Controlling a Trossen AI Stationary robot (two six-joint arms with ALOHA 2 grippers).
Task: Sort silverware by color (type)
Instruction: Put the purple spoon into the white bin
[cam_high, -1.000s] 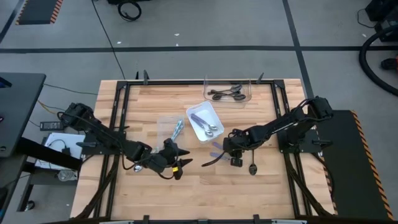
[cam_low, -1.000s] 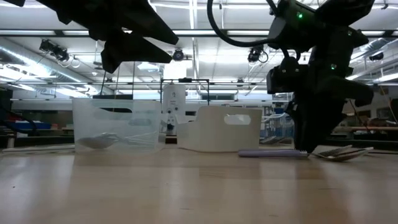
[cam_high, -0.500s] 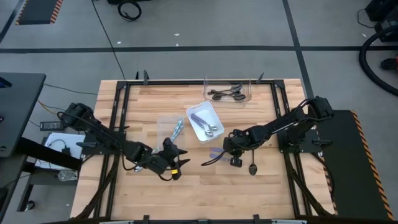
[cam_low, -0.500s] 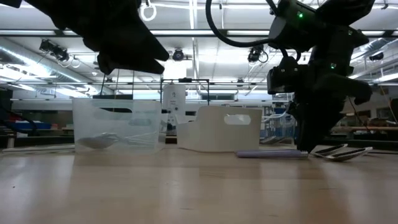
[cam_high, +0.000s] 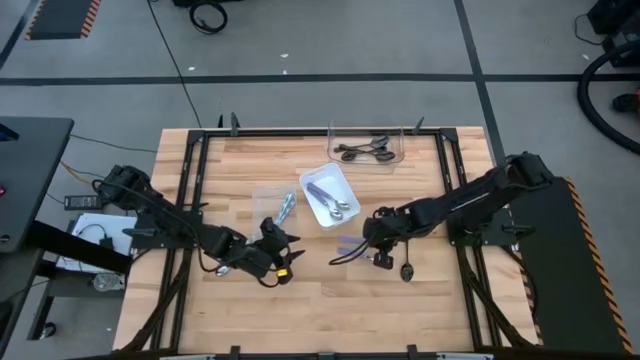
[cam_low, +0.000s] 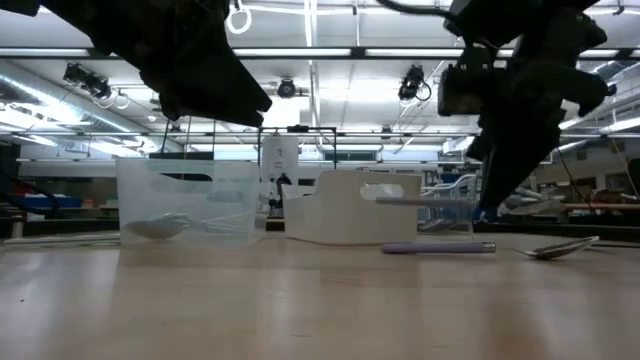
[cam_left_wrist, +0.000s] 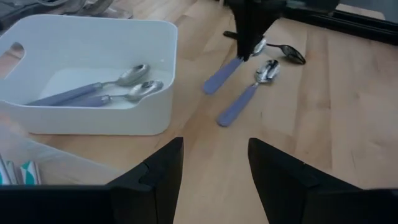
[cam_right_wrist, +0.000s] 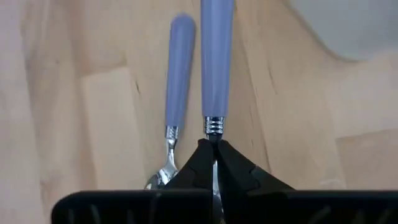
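Pinching a purple-handled spoon with a shiny metal head (cam_right_wrist: 216, 59) at the neck where handle meets metal, the right gripper (cam_high: 381, 243) hung above the light wooden table (cam_high: 430, 310), its fingers pressed together on the spoon; in the low view the spoon's handle (cam_low: 418, 201) stood level in the air, clear of the table. A second purple-handled metal spoon (cam_left_wrist: 246, 102) lay flat on the table just beside and below the held one, and a dark all-black spoon (cam_high: 407, 270) lay near it on the table's right side. The white rectangular plastic bin (cam_high: 313, 184) near the table's middle held two purple-handled spoons (cam_left_wrist: 93, 92) side by side. A clear plastic container (cam_high: 263, 196) to the left of the white bin held a light-blue-handled spoon (cam_high: 286, 207), and another clear plastic container (cam_high: 338, 133) at the table's far edge held several black spoons (cam_high: 365, 151). The left gripper (cam_high: 277, 240) hovered over the table near the clear container with the blue spoon, its fingers spread and holding nothing.
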